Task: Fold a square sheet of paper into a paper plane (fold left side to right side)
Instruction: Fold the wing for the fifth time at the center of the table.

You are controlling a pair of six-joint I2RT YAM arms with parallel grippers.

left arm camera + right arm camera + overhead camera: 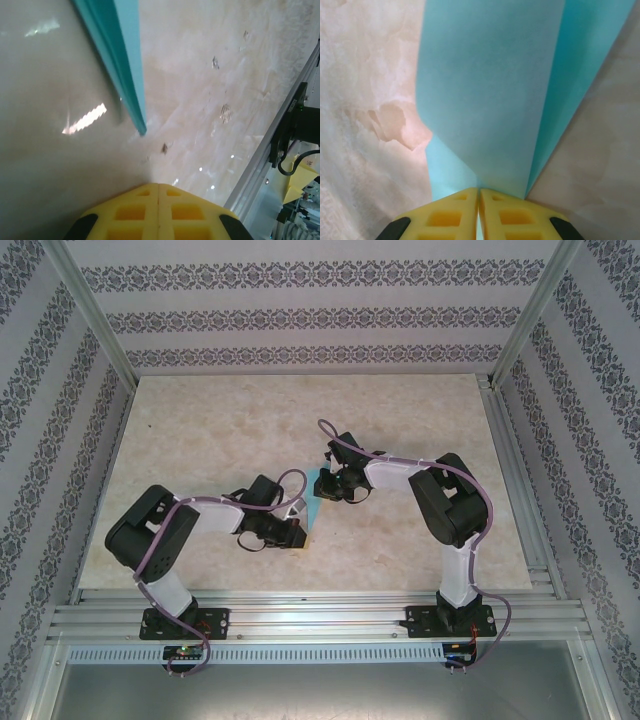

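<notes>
The light-blue sheet of paper (318,503) lies folded in layers at the table's middle, between the two grippers. In the right wrist view the paper (485,100) rises in two angled flaps, and my right gripper (479,191) is shut on its near edge, a sliver of blue showing between the yellow fingers (450,212). From above, the right gripper (328,488) sits at the paper's far end. My left gripper (300,535) is at its near end. In the left wrist view the left gripper (158,186) is shut on nothing, just short of the paper's narrow pointed tip (127,65).
The tan marbled tabletop (220,440) spreads around the paper. An aluminium rail (300,605) runs along the near edge, and another frame rail (270,160) shows at the right in the left wrist view. Patterned walls close in the sides and back.
</notes>
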